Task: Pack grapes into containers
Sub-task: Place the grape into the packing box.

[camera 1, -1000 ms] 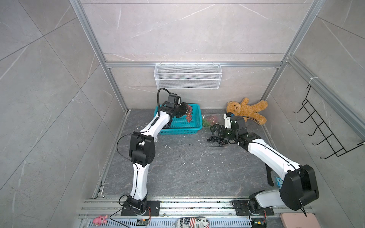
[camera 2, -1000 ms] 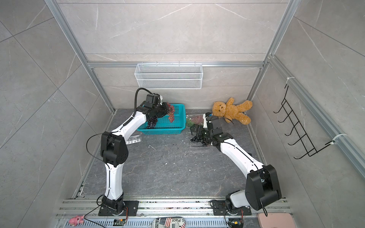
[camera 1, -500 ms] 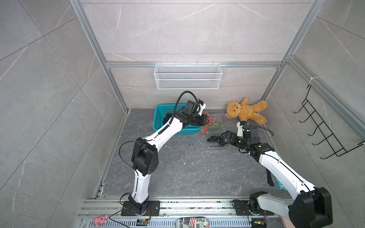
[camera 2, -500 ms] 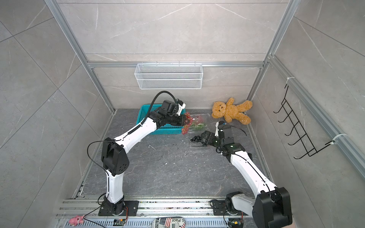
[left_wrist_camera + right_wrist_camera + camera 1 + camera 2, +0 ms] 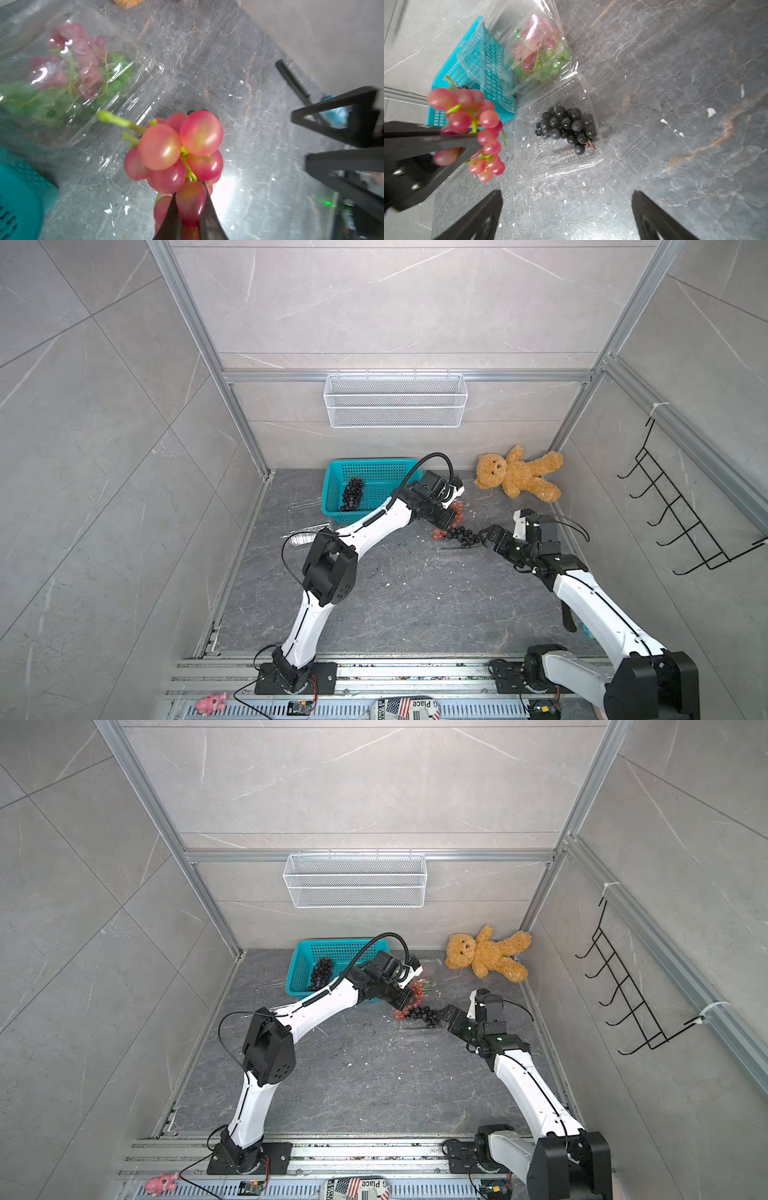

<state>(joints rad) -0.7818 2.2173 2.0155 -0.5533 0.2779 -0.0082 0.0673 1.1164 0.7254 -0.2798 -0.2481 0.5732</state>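
My left gripper (image 5: 190, 191) is shut on a reddish-pink bunch of grapes (image 5: 166, 149), which hangs in the air beside an open clear container (image 5: 529, 162). A dark bunch of grapes (image 5: 566, 128) lies in that container. A second container (image 5: 537, 52), lid down, holds pink and green grapes and leans against the teal basket (image 5: 446, 72). In both top views the pink bunch (image 5: 457, 510) (image 5: 417, 990) hangs just left of the dark bunch (image 5: 461, 536). My right gripper (image 5: 566, 192) stands open and empty just right of the open container. Another dark bunch (image 5: 353, 493) lies in the basket.
A third clear container (image 5: 305, 537) lies on the floor left of my left arm. A teddy bear (image 5: 515, 475) lies in the back right corner. A white wire basket (image 5: 395, 406) hangs on the back wall and a black hook rack (image 5: 681, 514) on the right wall.
My left arm has swung right from over the teal basket, carrying the pink bunch to the open container. My right arm has drawn back from that container and stayed open.
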